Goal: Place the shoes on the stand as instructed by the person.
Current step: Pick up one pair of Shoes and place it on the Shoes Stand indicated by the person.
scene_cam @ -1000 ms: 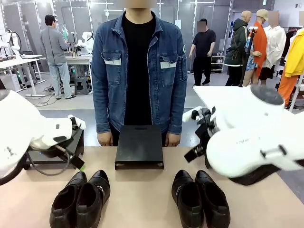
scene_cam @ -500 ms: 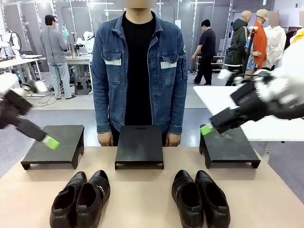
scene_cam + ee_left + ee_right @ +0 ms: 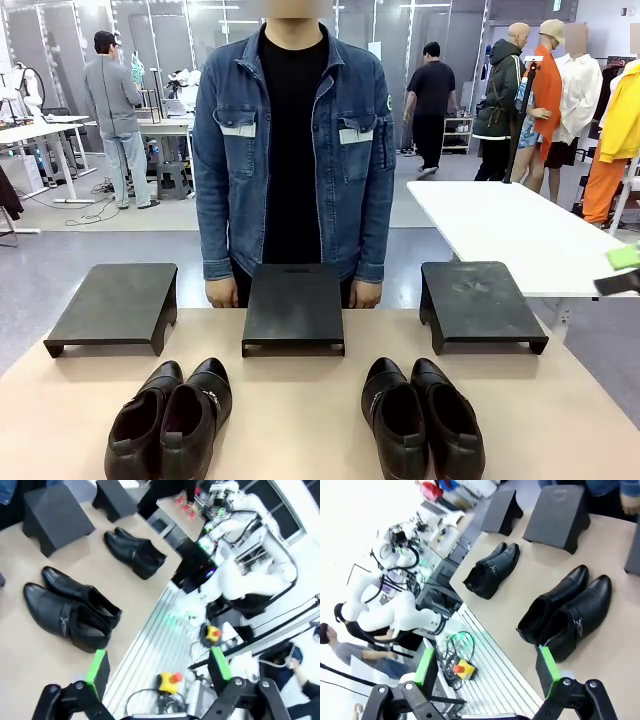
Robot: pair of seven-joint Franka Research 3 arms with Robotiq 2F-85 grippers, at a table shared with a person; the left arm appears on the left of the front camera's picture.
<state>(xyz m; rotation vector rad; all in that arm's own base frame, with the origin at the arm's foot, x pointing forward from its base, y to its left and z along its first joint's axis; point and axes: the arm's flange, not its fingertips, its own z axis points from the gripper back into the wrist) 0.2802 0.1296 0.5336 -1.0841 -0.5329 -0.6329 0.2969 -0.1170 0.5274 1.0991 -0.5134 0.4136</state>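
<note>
You see the left pair of shoes (image 3: 190, 420) and right pair of shoes (image 3: 395, 420), glossy round-toed black leather, on the smooth tan desk (image 3: 300, 420) near three matte, flat-topped black stands (image 3: 293, 305). Left tool (image 3: 158, 662) and right tool (image 3: 486, 666) gape, grasping nothing.

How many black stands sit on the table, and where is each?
3. The left stand sits at the far left, the middle stand at the centre, the right stand at the far right. None seems hidden.

Three stands (image 3: 293, 305) line the far side of the table (image 3: 300, 430) (person (image 3: 292, 150) behind the middle one), shoes (image 3: 170, 420) nearer.
</note>
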